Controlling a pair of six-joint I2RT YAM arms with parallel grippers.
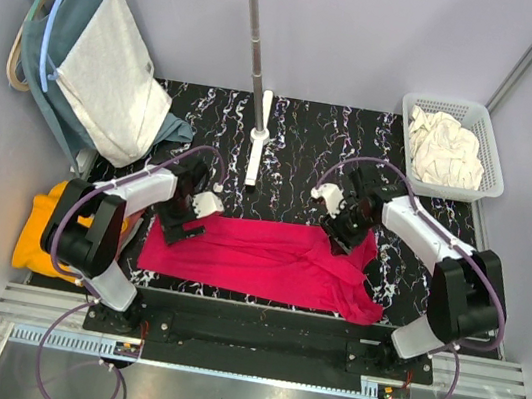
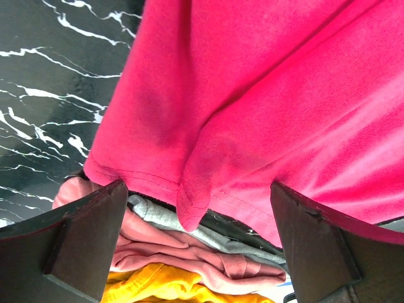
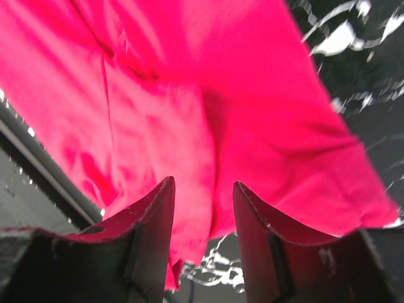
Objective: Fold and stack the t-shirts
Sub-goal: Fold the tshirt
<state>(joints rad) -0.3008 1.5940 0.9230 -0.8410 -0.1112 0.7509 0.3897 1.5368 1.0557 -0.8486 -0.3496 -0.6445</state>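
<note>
The crimson-pink t-shirt (image 1: 266,260) lies spread across the front of the black marble table (image 1: 297,134). My left gripper (image 1: 181,225) hovers at its left end, open wide. In the left wrist view the shirt's hem (image 2: 189,189) hangs loose between the fingers (image 2: 82,243) and touches neither. My right gripper (image 1: 346,235) is over the shirt's right upper part. Its jaws (image 3: 202,183) are partly apart, with the cloth (image 3: 189,113) lying beyond them, not pinched. An orange-yellow t-shirt (image 1: 39,224) sits left of the table. On it lies a folded dusty pink one (image 2: 208,252). A cream-white one (image 1: 446,147) fills the basket.
A white basket (image 1: 494,134) stands at the back right. A clothes rack pole (image 1: 255,46) rises from its base (image 1: 256,152) at the table's middle back. Grey-white and teal garments (image 1: 112,84) hang at the back left. A grey folded layer (image 2: 164,218) tops the left pile.
</note>
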